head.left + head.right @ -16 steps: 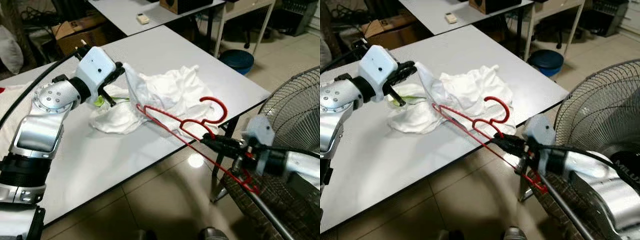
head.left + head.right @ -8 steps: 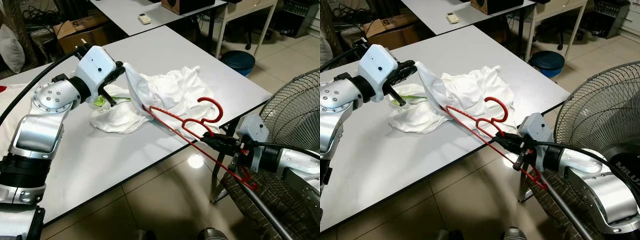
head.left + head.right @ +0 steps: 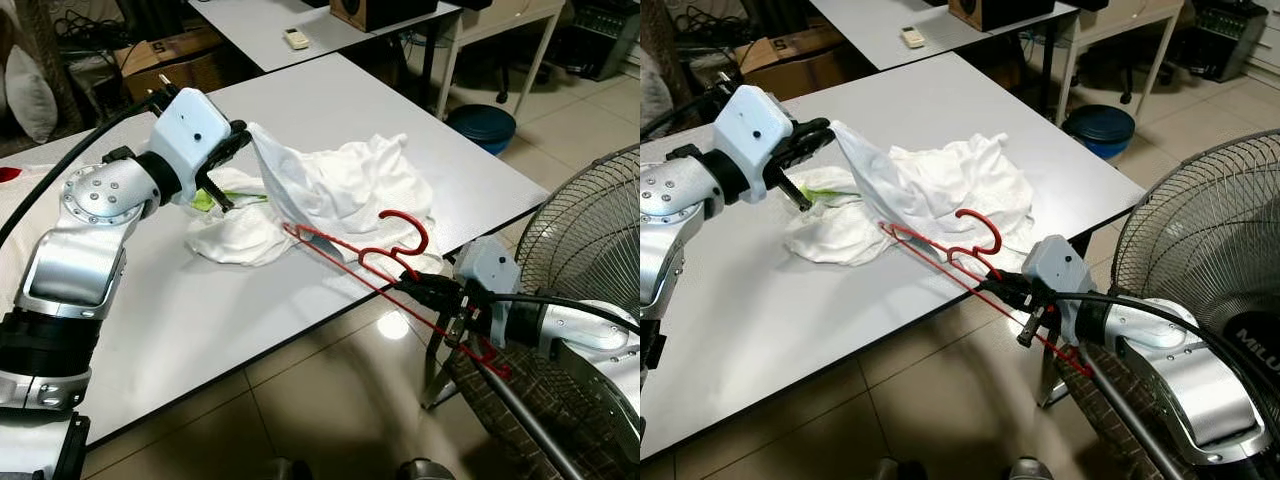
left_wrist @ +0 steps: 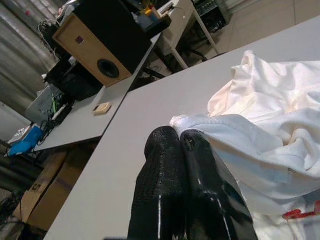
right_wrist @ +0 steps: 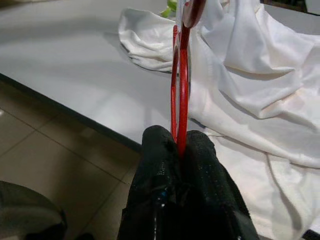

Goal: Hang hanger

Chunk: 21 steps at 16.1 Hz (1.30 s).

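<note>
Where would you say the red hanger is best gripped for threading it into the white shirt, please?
Probably where the right gripper already pinches it: the red hanger at its neck, just below the hook, approached from the table's near edge. The bars are thin enough for the closed fingers, and that leaves one shoulder end free toward the white shirt lifted by the left gripper.

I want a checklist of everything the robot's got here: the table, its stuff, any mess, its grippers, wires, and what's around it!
Surface: grey table, mostly bare.
Job's things: red hanger, one end just in front of the white garment, the other past the table edge.
Clutter: a green item peeks from under the cloth.
Grippers: left gripper shut on a fold of the garment, lifted off the table; right gripper shut on the hanger's thin wire near the table edge.
Cables: black cable along the left arm; another along the right arm.
Surroundings: floor fan, blue stool, cardboard box, second table with a speaker.
</note>
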### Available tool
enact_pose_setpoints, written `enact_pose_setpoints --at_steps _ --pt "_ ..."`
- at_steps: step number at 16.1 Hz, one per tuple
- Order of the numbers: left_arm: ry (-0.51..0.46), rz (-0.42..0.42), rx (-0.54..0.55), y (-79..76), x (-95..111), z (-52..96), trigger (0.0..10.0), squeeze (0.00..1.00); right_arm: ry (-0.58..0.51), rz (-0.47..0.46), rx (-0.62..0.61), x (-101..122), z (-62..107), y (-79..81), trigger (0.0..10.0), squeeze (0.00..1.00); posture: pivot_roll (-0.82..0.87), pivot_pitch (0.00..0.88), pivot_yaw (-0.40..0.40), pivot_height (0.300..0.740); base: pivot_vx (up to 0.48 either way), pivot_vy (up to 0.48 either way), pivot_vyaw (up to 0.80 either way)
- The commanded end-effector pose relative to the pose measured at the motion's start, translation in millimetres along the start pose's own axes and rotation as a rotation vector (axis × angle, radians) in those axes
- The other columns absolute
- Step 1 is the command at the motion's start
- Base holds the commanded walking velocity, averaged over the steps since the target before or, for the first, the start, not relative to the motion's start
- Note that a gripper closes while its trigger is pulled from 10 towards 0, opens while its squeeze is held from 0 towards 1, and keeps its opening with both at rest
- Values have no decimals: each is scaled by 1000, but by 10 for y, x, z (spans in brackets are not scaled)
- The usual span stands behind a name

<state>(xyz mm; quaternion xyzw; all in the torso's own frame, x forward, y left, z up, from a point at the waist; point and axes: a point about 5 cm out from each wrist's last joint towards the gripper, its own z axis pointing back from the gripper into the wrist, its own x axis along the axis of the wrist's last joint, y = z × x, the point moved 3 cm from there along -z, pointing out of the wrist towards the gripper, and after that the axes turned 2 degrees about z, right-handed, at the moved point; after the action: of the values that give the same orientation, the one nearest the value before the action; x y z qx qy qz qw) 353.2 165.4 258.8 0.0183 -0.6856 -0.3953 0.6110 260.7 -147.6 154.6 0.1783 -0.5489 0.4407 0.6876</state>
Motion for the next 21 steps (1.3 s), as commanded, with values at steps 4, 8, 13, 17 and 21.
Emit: enact_pose_setpoints --at_steps 4,8,13,17,21 --pt "-11 -9 6 39 64 40 0 0 -25 22 -15 83 -18 41 10000 0 -165 57 114 740 0 0 0" --pt "6 -15 5 39 33 36 0 0 -79 10 30 194 37 142 10000 0 -172 65 120 740 0 0 0" --pt "11 -14 3 26 11 14 0 0 -97 38 -51 255 101 24 10000 0 -170 66 121 740 0 0 0" --pt "16 -14 2 25 -1 17 0 0 -83 52 -81 250 155 -31 10000 0 -173 68 123 740 0 0 0" --pt "10 -13 -3 18 11 5 0 0 -85 55 -90 249 127 -48 10000 0 -172 68 125 740 0 0 0"
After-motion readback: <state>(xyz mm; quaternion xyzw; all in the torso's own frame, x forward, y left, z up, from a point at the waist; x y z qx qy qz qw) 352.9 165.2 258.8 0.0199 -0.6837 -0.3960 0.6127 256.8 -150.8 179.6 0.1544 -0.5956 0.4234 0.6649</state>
